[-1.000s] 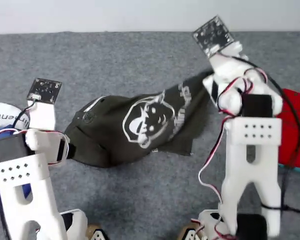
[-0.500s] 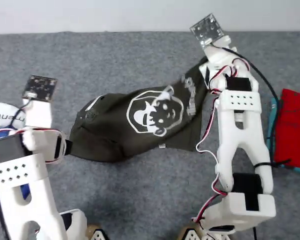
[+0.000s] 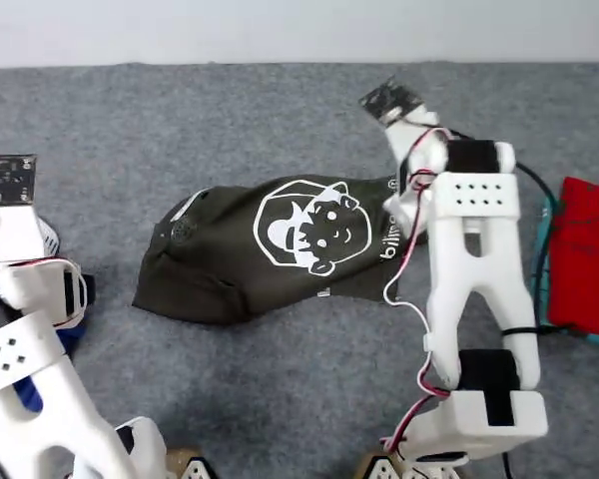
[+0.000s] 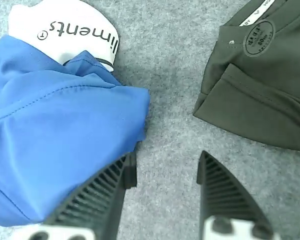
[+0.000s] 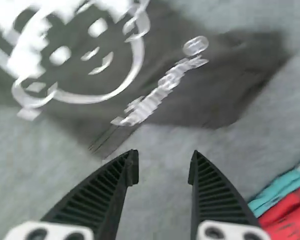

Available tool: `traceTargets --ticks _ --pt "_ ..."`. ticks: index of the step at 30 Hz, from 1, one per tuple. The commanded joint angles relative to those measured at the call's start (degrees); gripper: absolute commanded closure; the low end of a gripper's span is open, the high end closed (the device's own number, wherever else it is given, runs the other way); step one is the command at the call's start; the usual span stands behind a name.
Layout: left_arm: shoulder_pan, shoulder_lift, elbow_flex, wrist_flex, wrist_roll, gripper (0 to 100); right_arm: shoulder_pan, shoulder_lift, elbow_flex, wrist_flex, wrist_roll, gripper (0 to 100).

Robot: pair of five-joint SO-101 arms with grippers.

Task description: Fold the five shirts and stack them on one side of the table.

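Observation:
A dark olive shirt point(image 3: 280, 249) with a white cartoon print lies folded across the middle of the grey table. My right gripper point(image 5: 162, 162) is open and holds nothing. It hangs over bare table just off the shirt's printed edge point(image 5: 115, 65). The right arm point(image 3: 474, 200) stands at the shirt's right end. My left gripper point(image 4: 167, 160) is also open, over bare table between the olive shirt's collar end point(image 4: 255, 85) and a blue shirt point(image 4: 55, 150). The left arm point(image 3: 30, 299) is at the table's left edge.
A white shirt point(image 4: 65, 30) lies against the blue one at the left side. A red shirt point(image 3: 584, 254) with a teal one point(image 3: 544, 259) under it lies at the right edge, behind the right arm. Grey table point(image 3: 230, 130) stretches beyond the olive shirt.
The right gripper let go of the olive shirt's raised right end, which now lies flat. The left gripper drew back to the left.

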Motion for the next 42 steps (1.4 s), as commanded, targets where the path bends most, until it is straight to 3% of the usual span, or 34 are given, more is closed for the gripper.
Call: traceTargets --ticks 1,8,13,17,31,42 --pt "-0.3 0.2 -2.4 -1.8 -0.3 80 -2.3 -3.2 -3.1 6.5 0.5 82.6" --pt "0.0 0.3 -2.2 -3.8 -0.3 80 -7.0 0.0 2.6 13.5 0.5 82.4" --pt "0.0 0.6 -2.2 -3.9 -0.3 80 -7.4 6.8 6.0 8.3 0.5 81.1" --pt "0.0 0.6 -2.2 -3.9 -0.5 80 -7.6 12.1 6.0 5.4 0.2 73.1" --pt "-0.1 0.6 -2.2 -3.5 -0.4 80 -10.2 23.7 6.0 -3.9 0.2 73.3" --pt "-0.3 0.3 1.8 -3.7 -0.4 80 -10.2 30.2 3.5 -6.7 0.6 97.5"
